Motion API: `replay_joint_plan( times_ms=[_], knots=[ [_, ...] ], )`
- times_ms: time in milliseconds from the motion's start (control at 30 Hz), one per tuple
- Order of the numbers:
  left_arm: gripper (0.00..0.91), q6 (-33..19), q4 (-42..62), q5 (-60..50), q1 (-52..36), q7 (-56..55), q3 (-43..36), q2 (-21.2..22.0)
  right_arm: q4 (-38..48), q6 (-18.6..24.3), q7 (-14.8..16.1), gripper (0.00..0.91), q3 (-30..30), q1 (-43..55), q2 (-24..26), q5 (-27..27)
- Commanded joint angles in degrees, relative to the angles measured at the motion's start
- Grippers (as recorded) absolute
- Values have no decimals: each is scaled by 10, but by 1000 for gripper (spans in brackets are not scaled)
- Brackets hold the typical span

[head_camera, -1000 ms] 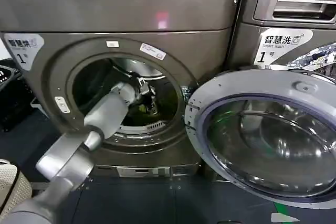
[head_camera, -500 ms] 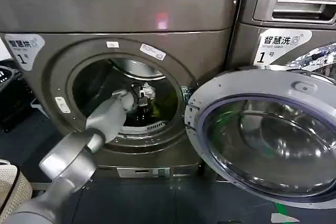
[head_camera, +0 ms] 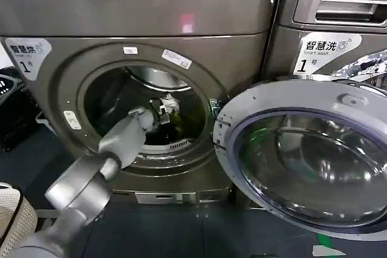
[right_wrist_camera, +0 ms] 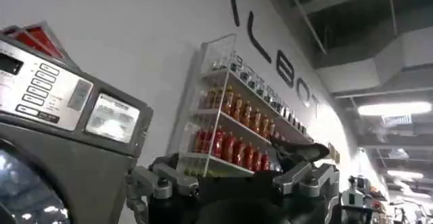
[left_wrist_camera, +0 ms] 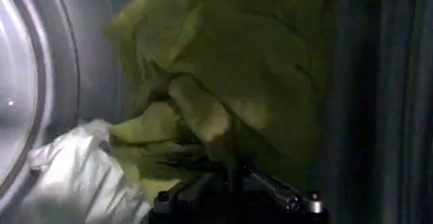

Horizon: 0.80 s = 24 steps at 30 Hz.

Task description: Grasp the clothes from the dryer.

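1. While its round door (head_camera: pixel 308 161) hangs swung open beside the porthole, the dryer (head_camera: pixel 145 40) fills the head view.
2. Left arm (head_camera: pixel 115 149) reaches through the porthole into the drum.
3. Clothes (left_wrist_camera: pixel 237 76), yellow-green and white, bunch against the left gripper (head_camera: pixel 162 112) inside the drum; its fingers have closed on them.
4. Right gripper (right_wrist_camera: pixel 237 185) points away from the dryer, at a shelf of bottles (right_wrist_camera: pixel 233 120).

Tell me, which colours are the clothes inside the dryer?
The clothes are yellow-green, with a white piece beside them; the left wrist view shows this best.

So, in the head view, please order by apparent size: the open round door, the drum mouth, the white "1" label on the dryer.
1. The open round door, though it swings nearer the camera.
2. The drum mouth.
3. The white "1" label.
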<state>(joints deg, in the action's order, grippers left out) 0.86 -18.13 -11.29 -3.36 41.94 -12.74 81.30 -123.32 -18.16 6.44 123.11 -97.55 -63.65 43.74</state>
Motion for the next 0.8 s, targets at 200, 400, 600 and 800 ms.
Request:
replay_joint_plan(
  times_ms=[200, 400, 600, 800],
  knots=[
    [0, -88, -89, 268, 95, -188, 223, 2, -5, 1, 1, 907, -6, 0, 1, 0],
    [0, -97, -219, 330, 152, -281, 292, 3, -5, 3, 4, 907, -9, 1, 3, 0],
    [0, -191, -312, 259, 222, -401, 309, 9, -1, 20, -11, 907, -10, 0, 4, -5],
    [0, -216, -356, 185, 273, -455, 346, 28, 2, 29, -11, 907, -2, -4, 5, -7]
  ],
)
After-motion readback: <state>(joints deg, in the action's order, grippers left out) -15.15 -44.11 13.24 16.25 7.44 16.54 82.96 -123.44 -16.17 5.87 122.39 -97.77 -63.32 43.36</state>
